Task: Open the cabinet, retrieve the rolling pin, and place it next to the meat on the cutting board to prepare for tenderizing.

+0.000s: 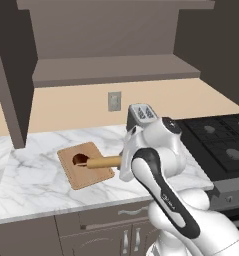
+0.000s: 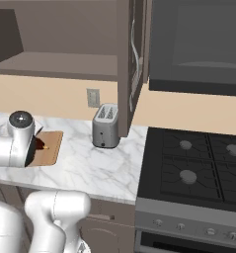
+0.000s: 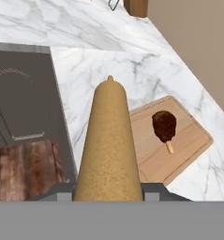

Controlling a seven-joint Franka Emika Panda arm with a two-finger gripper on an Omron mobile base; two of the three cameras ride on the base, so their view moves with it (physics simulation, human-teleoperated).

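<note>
Wooden and stiff, the pin [image 3: 108,140] runs straight out ahead of the jaws, which are clenched on its near end; it looks light but smooth, so an end grip may let it droop or swivel, and a hold nearer the middle would be steadier. Its far tip hangs over the board [image 3: 188,140], the meat [image 3: 164,125] beyond and to one side. Marble counter [image 1: 36,175] underneath, cabinet [image 1: 111,55] open above
</note>
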